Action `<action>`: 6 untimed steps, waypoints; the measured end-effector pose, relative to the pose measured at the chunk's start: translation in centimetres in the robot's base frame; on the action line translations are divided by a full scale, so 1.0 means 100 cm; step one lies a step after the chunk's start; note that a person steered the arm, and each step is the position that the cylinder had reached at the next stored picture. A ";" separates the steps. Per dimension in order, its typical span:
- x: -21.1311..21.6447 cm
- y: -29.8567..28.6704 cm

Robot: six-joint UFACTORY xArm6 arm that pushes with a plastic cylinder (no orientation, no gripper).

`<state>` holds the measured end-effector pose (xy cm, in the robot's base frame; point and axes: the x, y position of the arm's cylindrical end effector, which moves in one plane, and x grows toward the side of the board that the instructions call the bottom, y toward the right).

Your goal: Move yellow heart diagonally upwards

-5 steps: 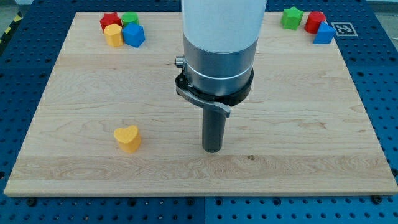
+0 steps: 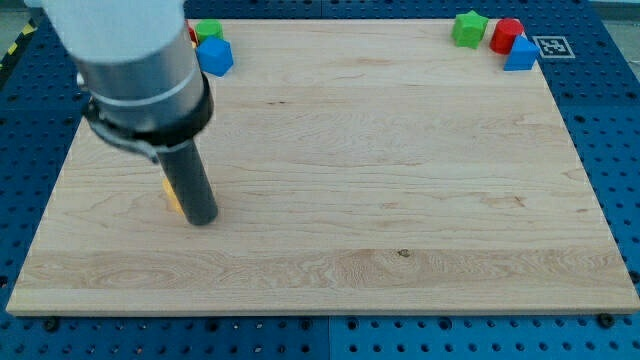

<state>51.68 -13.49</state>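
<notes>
- My tip (image 2: 202,219) rests on the wooden board (image 2: 400,200) at the view's left, pressed against the yellow heart (image 2: 172,196); it is a bare rod with nothing to open or close.
- The heart is mostly hidden behind the rod.
- A green block (image 2: 209,30) and blue block (image 2: 215,56) sit at top left.
- At top right sit another green block (image 2: 468,28), a red block (image 2: 506,33) and a blue block (image 2: 520,54).

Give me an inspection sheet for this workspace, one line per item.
Surface: wooden board on a blue perforated table.
Job's things: yellow heart mostly hidden behind the rod.
Clutter: blue block, green block at the view's top left; green block, red block, blue block at top right.
Grippers: none; my tip sits right against the heart.
Cables: nothing seen.
Surroundings: marker tag.
</notes>
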 end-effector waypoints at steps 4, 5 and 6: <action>-0.015 -0.065; -0.015 -0.054; -0.015 -0.054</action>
